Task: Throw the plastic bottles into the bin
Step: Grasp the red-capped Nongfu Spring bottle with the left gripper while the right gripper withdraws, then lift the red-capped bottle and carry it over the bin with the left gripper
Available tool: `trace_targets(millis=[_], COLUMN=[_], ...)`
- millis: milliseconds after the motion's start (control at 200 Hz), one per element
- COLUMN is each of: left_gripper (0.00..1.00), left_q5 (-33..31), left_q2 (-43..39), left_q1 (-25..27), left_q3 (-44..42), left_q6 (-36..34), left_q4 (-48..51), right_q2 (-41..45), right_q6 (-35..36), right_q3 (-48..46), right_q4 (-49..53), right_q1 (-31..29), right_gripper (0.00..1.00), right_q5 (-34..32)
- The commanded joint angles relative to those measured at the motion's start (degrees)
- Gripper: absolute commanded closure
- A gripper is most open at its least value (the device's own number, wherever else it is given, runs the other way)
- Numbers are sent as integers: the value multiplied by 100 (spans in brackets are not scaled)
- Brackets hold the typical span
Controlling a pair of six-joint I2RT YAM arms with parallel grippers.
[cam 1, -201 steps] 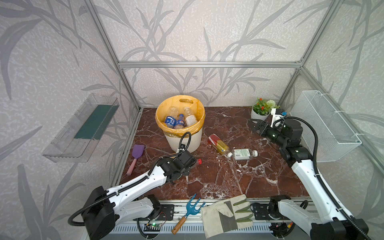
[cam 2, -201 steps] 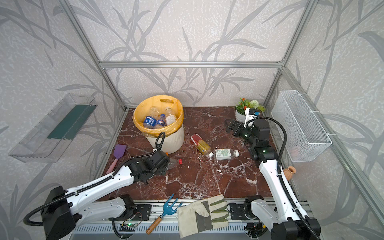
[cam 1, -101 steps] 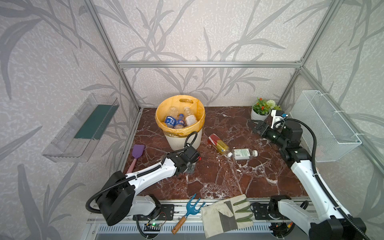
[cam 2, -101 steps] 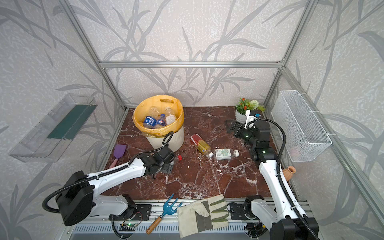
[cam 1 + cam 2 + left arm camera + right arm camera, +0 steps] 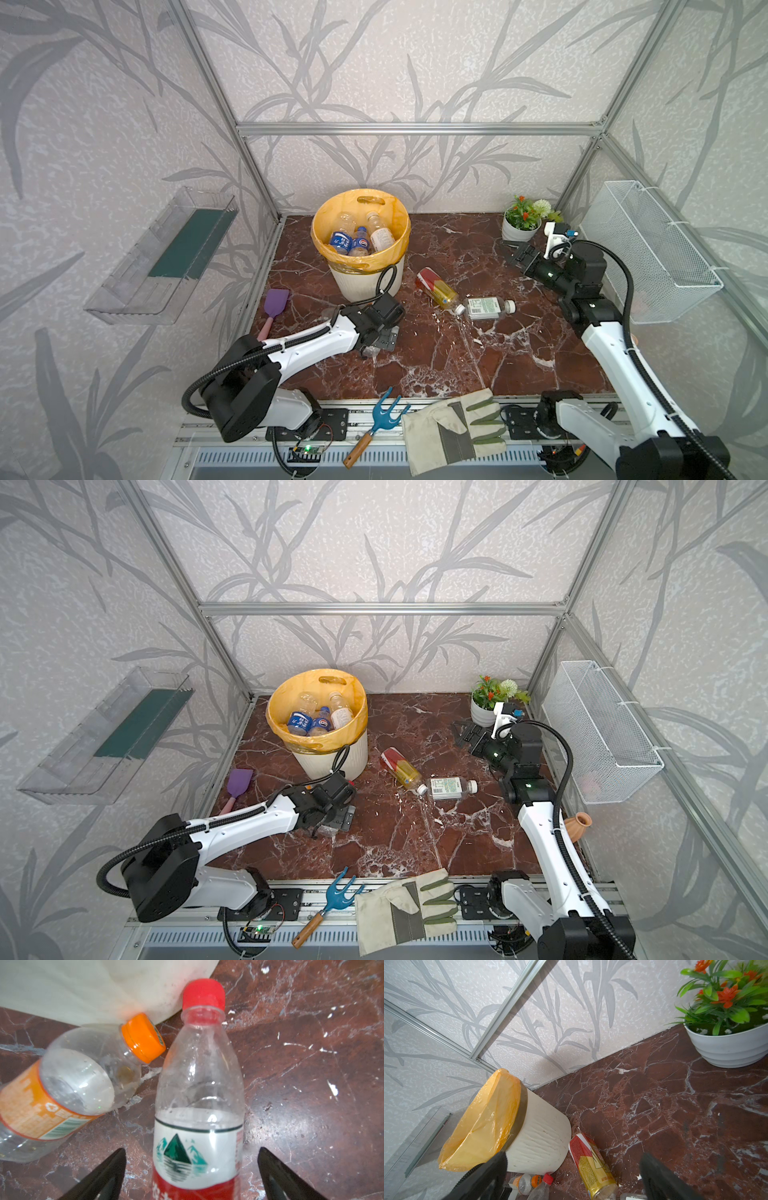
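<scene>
Jaws of the left gripper [image 5: 192,1149] stand apart astride the red-capped bottle [image 5: 199,1088] lying by the bin [image 5: 361,286]; a second ago this arm sat higher and farther left. Right gripper [image 5: 574,1155], jaws apart, has barely shifted beside the flower pot [image 5: 726,1049].

bin [image 5: 93,985]: the left wrist view shows only a blurred piece of its lower wall.
red-capped bottle [image 5: 199,1095]: lower body cut off in the left wrist view; in both top views mostly hidden under the left gripper [image 5: 379,337].
orange-capped bottle [image 5: 72,1084]: base cut off in the left wrist view.
yellow-and-red bottle [image 5: 591,1167]: neck end cut off in the right wrist view.
green-label bottle [image 5: 632,1196]: only a sliver at the right wrist view's edge.
bottles in the bin [image 5: 359,241]: label print too small to read.
flower pot [image 5: 729,1047]: cut by the right wrist view's edge.
clay vase [image 5: 578,825]: partly behind the right arm [image 5: 540,833].
wire basket [image 5: 602,729]: something pale pink inside, too blurred to name.
</scene>
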State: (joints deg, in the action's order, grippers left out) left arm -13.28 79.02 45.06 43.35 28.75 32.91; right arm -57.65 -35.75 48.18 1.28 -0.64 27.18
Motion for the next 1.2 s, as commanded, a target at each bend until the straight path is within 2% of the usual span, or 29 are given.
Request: trace_targets(millis=[0, 145, 395, 580, 720, 795, 930, 955, 1055, 1195], left_gripper=[3, 5, 14, 24, 38, 38, 32, 33, 48, 49], left_q5=[44, -17, 18, 166, 200, 184, -61, -55, 62, -88], left_q2=[55, 296, 333, 216, 96, 69, 444, 560, 949, 836], left_q1=[99, 109, 303, 503, 522, 522, 522, 522, 538, 825], left_q3=[-130, -222, 55, 151, 163, 165, 159, 165, 315, 555], left_q6=[207, 298, 61, -51, -67, -85, -6, -2, -10, -143], left_q4=[5, -126, -194, -409, -487, -516, -467, -462, -478, -522], right_q2=[113, 157, 234, 276, 316, 333, 333, 333, 350, 462], right_q6=[-44, -214, -273, -292, -305, -320, -365, -379, -418, -389], right_q3=[-45, -70, -171, -245, -248, -244, -277, -291, -317, -344], right_q4=[-216, -208, -193, -193, -181, -183, -207, -223, -231, -148], right_q1=[47, 106, 177, 235, 323, 363, 425, 433, 476, 537], right_gripper=[1, 1, 1, 1, 1, 1, 1, 1, 1, 1], right_q5=[121, 136, 163, 198, 252, 279, 338, 354, 413, 403])
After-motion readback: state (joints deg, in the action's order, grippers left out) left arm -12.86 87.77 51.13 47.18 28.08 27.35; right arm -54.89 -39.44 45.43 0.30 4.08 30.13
